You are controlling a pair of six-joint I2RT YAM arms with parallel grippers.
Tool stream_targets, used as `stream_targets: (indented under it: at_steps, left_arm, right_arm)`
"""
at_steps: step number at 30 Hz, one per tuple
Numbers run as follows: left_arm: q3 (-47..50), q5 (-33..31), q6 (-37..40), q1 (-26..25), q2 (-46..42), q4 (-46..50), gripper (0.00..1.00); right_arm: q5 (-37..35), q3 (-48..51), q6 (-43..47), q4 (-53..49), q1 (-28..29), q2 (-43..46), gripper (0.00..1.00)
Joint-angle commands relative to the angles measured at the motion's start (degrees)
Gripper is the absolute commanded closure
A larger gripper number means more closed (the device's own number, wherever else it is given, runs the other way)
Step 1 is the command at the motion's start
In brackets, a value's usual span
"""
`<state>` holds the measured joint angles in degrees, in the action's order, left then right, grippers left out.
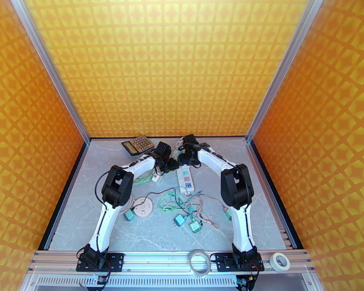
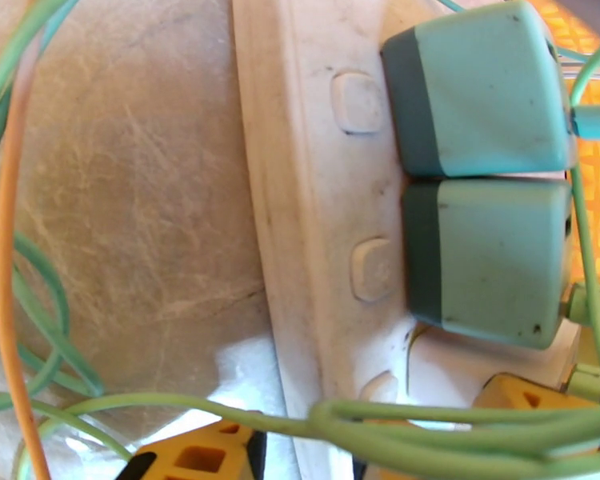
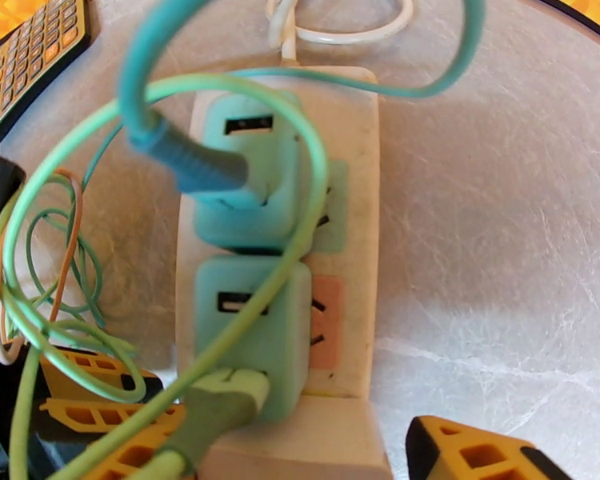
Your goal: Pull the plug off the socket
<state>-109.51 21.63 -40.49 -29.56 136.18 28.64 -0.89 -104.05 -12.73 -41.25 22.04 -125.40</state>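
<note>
Mint-green plastic cube plug (image 3: 252, 346) sits between the parted, empty fingers (image 3: 476, 454) of the right gripper (image 3: 248, 394), placed for pulling; the left gripper (image 2: 360, 418) straddles the white plastic power strip (image 2: 300, 194), grip unclear.

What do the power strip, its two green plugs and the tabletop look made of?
Power strip: hard white moulded plastic, matte, scuffed and grimy. In the left wrist view, upper plug and lower plug: smooth teal plastic, darker band at the base, few dark specks. Tabletop: grey marble-look sheen with pale veins; stone or printed laminate, cannot tell.
</note>
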Motion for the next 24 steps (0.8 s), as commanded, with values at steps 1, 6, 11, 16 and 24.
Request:
stream_targets:
  at_steps: [1, 6, 11, 16, 24]
  left_arm:
    - [-0.36, 0.08, 0.55, 0.16, 1.5, 2.11, 0.65]
    - [-0.1, 0.08, 0.66, 0.37, 0.7, 2.03, 0.65]
    - [-1.24, 0.08, 1.1, 0.58, 2.0, 3.5, 0.69]
    - [-1.49, 0.07, 1.35, 0.46, 2.6, 4.67, 0.69]
    - [-1.43, 0.08, 1.56, 0.47, 2.6, 5.19, 0.69]
  right_arm:
    - [-0.09, 1.58, 0.59, -1.37, -0.22, -0.41, 0.45]
    - [-0.05, 2.16, 0.26, -1.5, -0.24, 0.34, 0.54]
    - [3.15, 1.53, -1.14, -1.21, -0.2, 2.41, 0.61]
    - [7.61, -0.25, -2.68, -1.54, -0.23, 4.21, 0.63]
    - [0.95, -3.14, -1.15, -6.19, 1.69, 7.18, 0.64]
